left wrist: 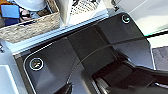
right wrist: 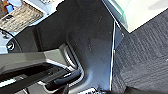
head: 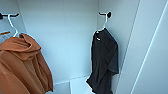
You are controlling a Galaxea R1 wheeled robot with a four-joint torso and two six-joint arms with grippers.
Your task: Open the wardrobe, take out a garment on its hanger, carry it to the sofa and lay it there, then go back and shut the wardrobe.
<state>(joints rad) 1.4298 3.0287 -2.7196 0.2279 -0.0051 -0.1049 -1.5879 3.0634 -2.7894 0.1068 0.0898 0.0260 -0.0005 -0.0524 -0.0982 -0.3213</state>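
Rust-orange hooded garment (head: 22, 65) hangs nearest, at left inside the open white wardrobe (head: 62, 37). Limp black short-sleeved garment (head: 103, 62) hangs straight down, long axis vertical, on a thin white hanger (head: 104, 23) by the right inner wall. Tool states: cannot tell, either arm.

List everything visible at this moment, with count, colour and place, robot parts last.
wardrobe: one, white, open, interior facing the head camera.
garment: one, black, hanging at the interior's right.
hanger: one, white, carrying the black garment.
hooded garment: one, rust-orange, hanging at the left on its own white hanger.
woven basket: one, tan, in the left wrist view.
carpet: dark grey, in the right wrist view.
robot plate: dark, glossy, in the left wrist view.
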